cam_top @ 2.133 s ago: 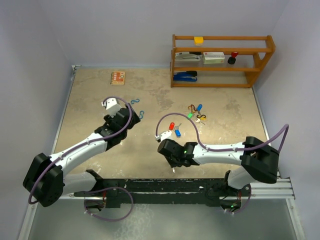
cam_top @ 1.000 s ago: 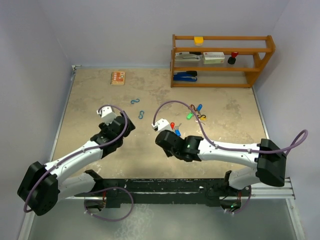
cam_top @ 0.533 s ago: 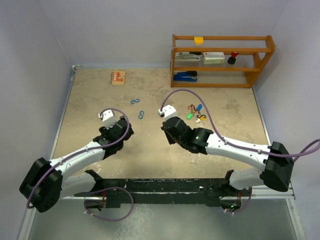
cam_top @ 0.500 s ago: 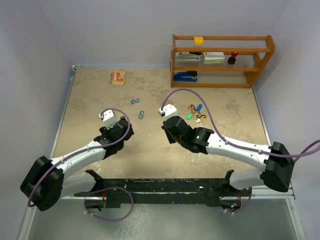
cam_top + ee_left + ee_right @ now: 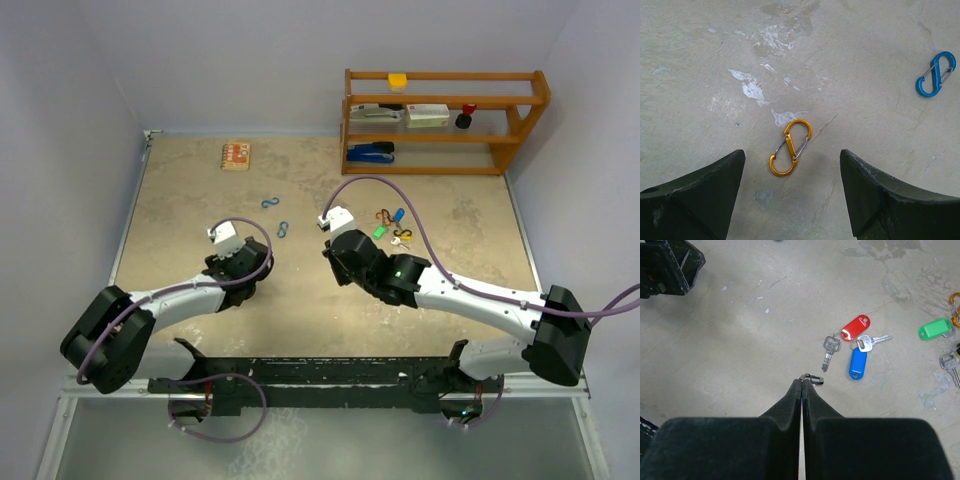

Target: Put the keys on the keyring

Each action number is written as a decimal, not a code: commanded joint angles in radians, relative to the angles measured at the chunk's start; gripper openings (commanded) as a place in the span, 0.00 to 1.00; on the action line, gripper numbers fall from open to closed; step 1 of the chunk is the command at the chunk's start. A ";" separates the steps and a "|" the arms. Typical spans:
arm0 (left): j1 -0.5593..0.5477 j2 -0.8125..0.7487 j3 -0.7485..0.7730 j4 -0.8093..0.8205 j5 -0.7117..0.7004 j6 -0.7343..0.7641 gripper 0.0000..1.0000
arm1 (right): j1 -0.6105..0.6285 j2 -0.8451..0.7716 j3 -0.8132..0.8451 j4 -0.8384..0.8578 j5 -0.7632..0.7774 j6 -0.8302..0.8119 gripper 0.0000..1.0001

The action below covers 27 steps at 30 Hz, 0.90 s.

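We are counting two blue clips [image 5: 268, 203] from above, one orange clip [image 5: 791, 147] in the left wrist view, and three keys [image 5: 829, 351] with three tags [image 5: 856, 327] in the right.

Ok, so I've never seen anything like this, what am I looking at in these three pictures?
Two robot arms, left and right, are bolted to the near edge of a table. The wide picture looks down from above and behind them; the other two come from wrist cameras, so the dark shapes at the bottom are each arm's claw. The left claw is open over an orange S-shaped clip, with a blue clip farther off. The right claw is shut; a small dark loop sits at its tips, though I cannot tell if it is pinched. Beyond lie silver keys with a red tag, a blue tag and a green tag. A wooden shelf stands at the back.
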 commanded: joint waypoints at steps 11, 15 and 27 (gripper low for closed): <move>0.006 0.080 0.017 0.072 -0.025 0.049 0.68 | -0.007 -0.040 0.024 0.034 -0.012 -0.010 0.00; 0.007 0.102 0.022 0.079 -0.018 0.069 0.65 | -0.007 -0.040 0.024 0.032 -0.016 -0.010 0.00; 0.008 0.126 0.022 0.106 0.052 0.121 0.52 | -0.007 -0.039 0.016 0.035 -0.019 -0.007 0.00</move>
